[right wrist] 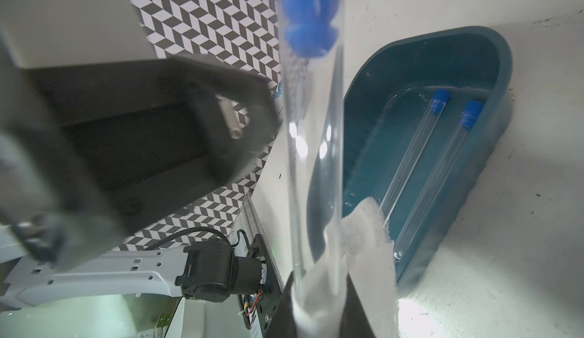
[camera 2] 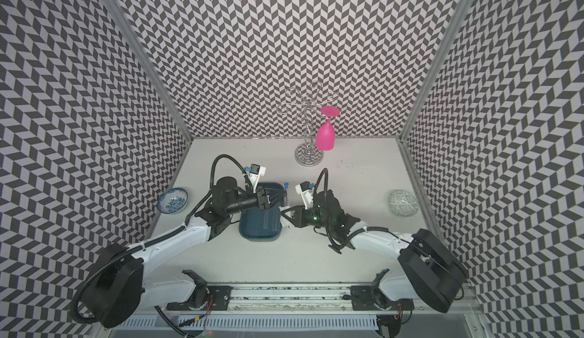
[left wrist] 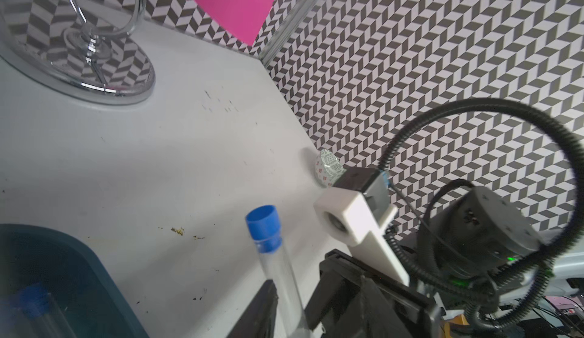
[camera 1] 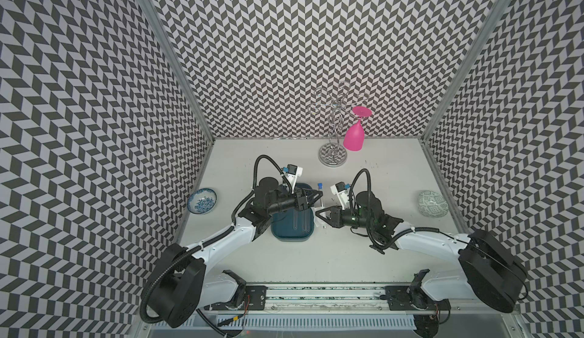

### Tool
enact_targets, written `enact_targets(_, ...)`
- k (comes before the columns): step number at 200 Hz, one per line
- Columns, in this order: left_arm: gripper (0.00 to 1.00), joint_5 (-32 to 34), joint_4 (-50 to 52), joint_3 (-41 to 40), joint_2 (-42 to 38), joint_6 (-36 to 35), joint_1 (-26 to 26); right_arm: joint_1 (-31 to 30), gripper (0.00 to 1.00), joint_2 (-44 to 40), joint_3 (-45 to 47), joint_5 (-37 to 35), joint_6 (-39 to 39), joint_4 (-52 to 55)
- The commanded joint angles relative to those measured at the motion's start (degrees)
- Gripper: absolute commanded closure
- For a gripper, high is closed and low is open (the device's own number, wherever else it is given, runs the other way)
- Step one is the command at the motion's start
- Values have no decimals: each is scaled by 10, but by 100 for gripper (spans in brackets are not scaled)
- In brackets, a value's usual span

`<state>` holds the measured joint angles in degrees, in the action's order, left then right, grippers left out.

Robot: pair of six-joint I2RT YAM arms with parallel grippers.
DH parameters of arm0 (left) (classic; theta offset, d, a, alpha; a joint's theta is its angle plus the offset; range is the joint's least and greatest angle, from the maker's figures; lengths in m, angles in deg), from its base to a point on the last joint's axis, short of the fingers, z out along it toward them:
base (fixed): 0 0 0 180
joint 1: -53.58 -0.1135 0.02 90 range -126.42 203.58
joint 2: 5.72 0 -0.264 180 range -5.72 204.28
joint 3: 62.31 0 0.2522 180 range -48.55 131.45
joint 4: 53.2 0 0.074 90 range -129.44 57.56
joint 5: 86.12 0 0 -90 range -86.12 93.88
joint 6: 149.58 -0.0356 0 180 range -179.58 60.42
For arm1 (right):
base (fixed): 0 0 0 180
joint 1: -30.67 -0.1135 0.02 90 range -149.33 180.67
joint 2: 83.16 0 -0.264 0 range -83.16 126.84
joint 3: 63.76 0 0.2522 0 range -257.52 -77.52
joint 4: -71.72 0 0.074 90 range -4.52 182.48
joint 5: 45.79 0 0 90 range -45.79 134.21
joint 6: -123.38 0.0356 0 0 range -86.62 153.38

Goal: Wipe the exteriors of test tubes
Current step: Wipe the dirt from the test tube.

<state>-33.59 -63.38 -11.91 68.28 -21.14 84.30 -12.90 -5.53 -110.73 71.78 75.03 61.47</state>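
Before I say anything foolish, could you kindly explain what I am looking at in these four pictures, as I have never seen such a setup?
These are two robot arms working over a white table. Two pictures come from one camera head overhead; the other two from a small camera on each arm's wrist. On the table are a teal tray holding at least two blue-capped test tubes, a chrome rack with a pink glass hanging upside down, a blue-patterned bowl and a pale patterned bowl. Just outside the tray, the right fingers pinch a white tissue wrapped round the uncapped end of another test tube. The left fingers sit close beside that tube; whether they grip it, I cannot tell.
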Motion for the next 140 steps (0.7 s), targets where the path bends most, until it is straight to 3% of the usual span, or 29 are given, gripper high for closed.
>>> enact_targets(1,55,-24,-29,16,17,-2,-1,-10,85,-20,8,-12,13,-29)
enact_targets(140,83,-29,-73,1,33,26,8,-27,82,-7,-25,-15,-1,-16)
